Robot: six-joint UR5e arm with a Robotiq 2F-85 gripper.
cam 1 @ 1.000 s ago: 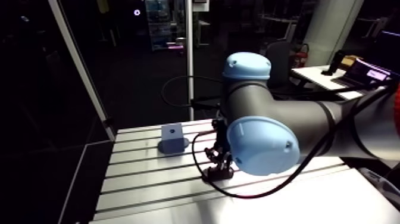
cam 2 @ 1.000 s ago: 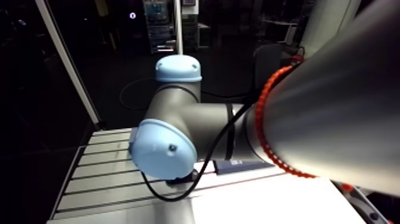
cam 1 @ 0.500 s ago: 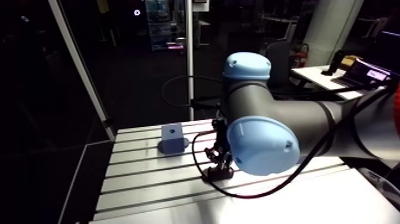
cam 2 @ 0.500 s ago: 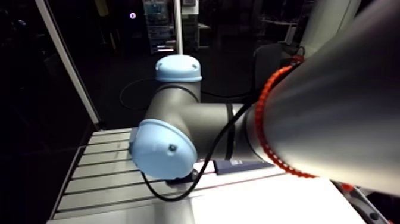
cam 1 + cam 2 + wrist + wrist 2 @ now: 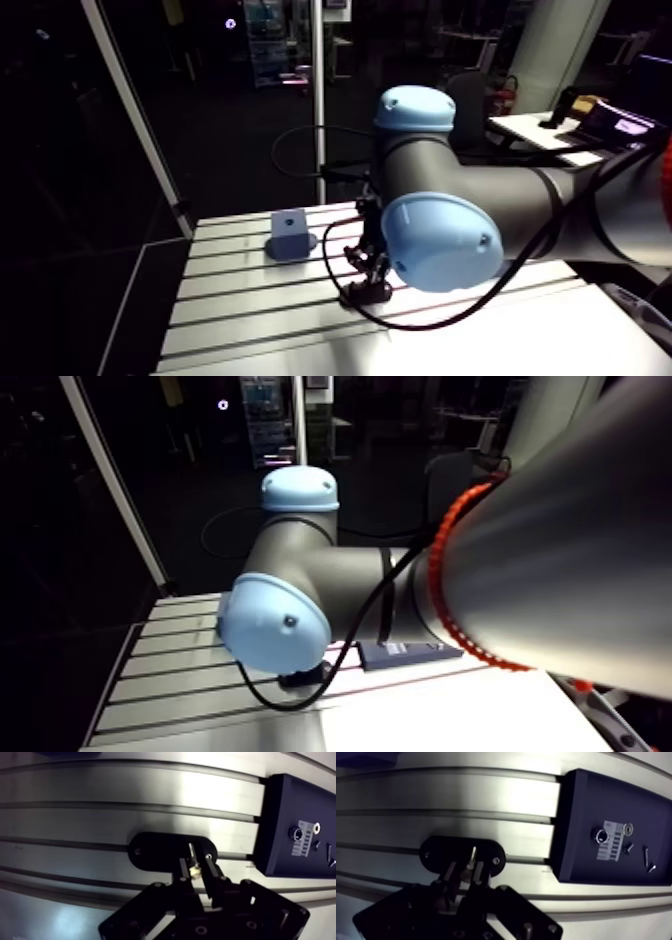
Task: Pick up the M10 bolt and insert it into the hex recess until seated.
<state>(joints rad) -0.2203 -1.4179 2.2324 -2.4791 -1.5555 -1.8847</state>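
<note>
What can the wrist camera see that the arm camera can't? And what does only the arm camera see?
Only the wrist view shows the small shiny bolt pinched in the tool, and the tiny parts lying on the dark tray. Only the arm view shows the hole in the grey block, and the arm's big blue joint caps. Both show the slotted table, the tray, and the black oval plate under the tool.
</note>
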